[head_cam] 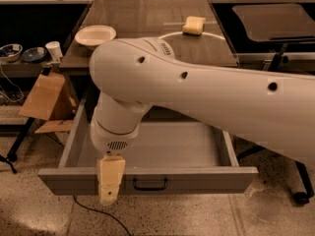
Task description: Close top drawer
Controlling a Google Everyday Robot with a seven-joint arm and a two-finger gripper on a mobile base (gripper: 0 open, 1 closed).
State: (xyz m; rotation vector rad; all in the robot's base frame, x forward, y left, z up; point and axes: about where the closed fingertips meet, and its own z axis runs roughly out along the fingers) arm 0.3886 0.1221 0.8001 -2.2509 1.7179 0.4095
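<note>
The top drawer (pixel 197 178) is a wide grey drawer pulled fully out of the cabinet, its deep plain box showing nothing inside. Its flat front panel faces me, with a small dark bar handle (pixel 149 184) at the centre. My white arm (pixel 197 92) reaches across the drawer from the right. My gripper (pixel 109 196) hangs down at a tilt in front of the left part of the front panel, left of the handle, its tan tip at the panel's lower edge.
The cabinet top (pixel 147 28) holds a white bowl (pixel 95 35) and a yellow sponge (pixel 193 25). An open cardboard box (pixel 44 100) stands left of the drawer. An office chair base (pixel 300 191) is at the right. A black cable (pixel 98 214) lies on the floor.
</note>
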